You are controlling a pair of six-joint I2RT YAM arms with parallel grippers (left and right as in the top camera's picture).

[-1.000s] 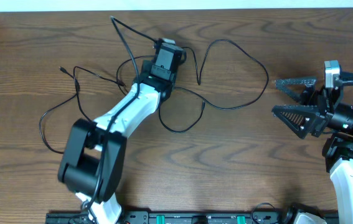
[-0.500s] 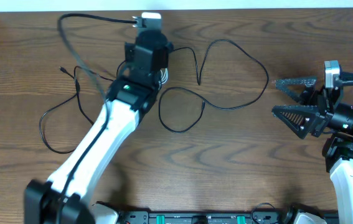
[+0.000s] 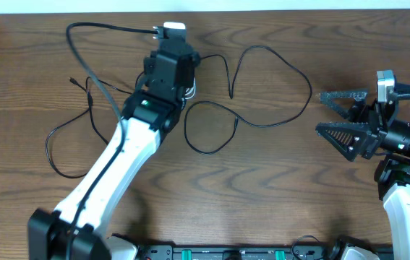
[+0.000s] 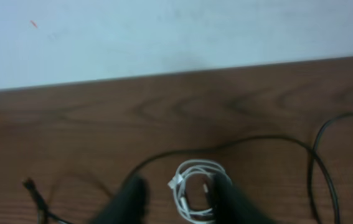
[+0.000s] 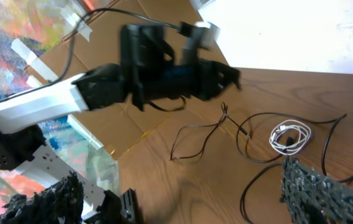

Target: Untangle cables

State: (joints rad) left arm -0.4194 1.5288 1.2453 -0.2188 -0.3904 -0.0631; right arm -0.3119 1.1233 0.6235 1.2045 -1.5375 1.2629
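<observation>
The white coil (image 4: 195, 190) lies on the table between my left gripper's (image 4: 177, 202) two dark, blurred fingers, and the right finger overlaps its right side. The gripper is open and holds nothing. In the overhead view the left gripper (image 3: 180, 81) is tilted forward, and only an edge of the coil (image 3: 191, 90) shows beside it. One black cable (image 3: 310, 87) loops across the middle right. The other black cable (image 3: 48, 148) trails to the left. My right gripper (image 3: 335, 115) is open and empty, away at the right. The right wrist view shows the coil (image 5: 291, 137).
A thick black robot wire (image 3: 82, 32) arcs from the left wrist camera over the table's back left. The table's far edge meets a white wall (image 4: 176, 37). A small plug end (image 4: 30, 185) lies left of the left fingers. Cardboard (image 5: 120, 124) stands beyond the table.
My left arm has swung up and back from its low reach over the cable tangle, and now stands over the white coil. The cables and the right arm have not moved.
</observation>
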